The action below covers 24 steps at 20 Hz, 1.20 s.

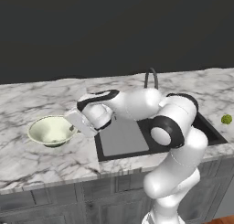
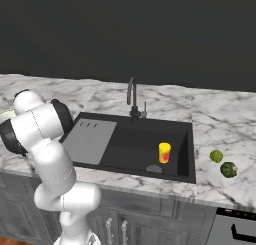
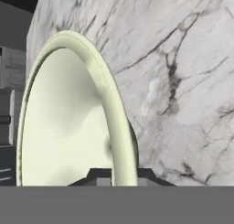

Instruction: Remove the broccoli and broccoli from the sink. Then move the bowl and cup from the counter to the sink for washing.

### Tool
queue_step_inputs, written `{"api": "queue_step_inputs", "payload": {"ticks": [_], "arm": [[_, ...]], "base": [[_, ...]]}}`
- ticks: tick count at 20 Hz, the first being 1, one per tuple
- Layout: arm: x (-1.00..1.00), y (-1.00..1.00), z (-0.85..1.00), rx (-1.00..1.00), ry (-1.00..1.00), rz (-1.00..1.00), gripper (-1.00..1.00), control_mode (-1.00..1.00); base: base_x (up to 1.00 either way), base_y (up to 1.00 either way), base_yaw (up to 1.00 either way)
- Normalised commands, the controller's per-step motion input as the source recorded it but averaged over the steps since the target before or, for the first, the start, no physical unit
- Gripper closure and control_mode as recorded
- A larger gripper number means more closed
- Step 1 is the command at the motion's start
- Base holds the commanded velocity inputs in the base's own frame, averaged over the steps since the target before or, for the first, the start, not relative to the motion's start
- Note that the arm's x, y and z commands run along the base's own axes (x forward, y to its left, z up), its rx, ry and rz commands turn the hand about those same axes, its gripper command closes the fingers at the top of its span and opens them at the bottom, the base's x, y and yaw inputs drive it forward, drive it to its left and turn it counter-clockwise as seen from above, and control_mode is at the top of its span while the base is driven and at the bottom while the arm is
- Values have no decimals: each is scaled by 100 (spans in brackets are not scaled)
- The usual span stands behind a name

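Now you are on the bowl (image 1: 51,130), the last thing to move: both broccoli florets (image 2: 216,156) (image 2: 229,169) lie on the counter (image 2: 225,119) just right of the sink (image 2: 135,134), and the cup (image 2: 164,152) stands upright in the basin near its front right corner. The bowl is over the counter just left of the sink, well back from the front edge, mouth up. Being round, it has no long axis to line up.

Your gripper (image 3: 119,175) is nearly shut, with one fingertip on each side of the bowl's near rim, so it looks clamped on that rim. I judge the grasp made and the lift already begun, since the bowl is held tilted.

Next you need the rest of a straight lift that clears the counter, then a carry rightward over the grey panel (image 2: 90,139) into the basin. Expect a rim pinch to let the bowl tilt.
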Motion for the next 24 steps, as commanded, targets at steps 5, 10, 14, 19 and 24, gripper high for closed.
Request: {"api": "queue_step_inputs", "payload": {"ticks": [5, 10, 14, 19, 24], "arm": [[-2, -27, 21, 15, 0, -1, 100, -100], [-2, -27, 22, 4, 0, -1, 100, -100], [-1, -27, 25, 0, 0, 0, 100, -100], [0, -25, 26, 0, 0, 0, 100, -100], [0, -29, 21, 0, 2, 0, 100, -100]], "base": [[0, 0, 0], [0, 0, 0], [0, 0, 0], [0, 0, 0], [0, 0, 0]]}}
